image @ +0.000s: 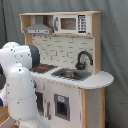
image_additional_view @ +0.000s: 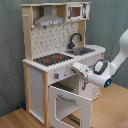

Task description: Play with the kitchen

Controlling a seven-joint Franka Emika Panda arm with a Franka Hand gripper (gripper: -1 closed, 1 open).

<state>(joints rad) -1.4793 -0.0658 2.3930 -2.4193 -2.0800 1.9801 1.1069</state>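
Kitchen stands tall in both exterior views, white panels and light wood, set against a grey backdrop on a wooden floor. In the second exterior view the oven door hangs open, swung out toward six o'clock, and the arm reaches in from three o'clock with its gripper right up at the front edge of the counter, just above that door. Whether the pincer is open or closed, and whether it has hold of anything, I cannot tell. Up top, the stovetop shows black with red rings, the black faucet curls over the sink, and the grey hood sits at twelve o'clock. In the first exterior view the arm's white bulk fills the frame at eight o'clock, covering the kitchen's front on that side.
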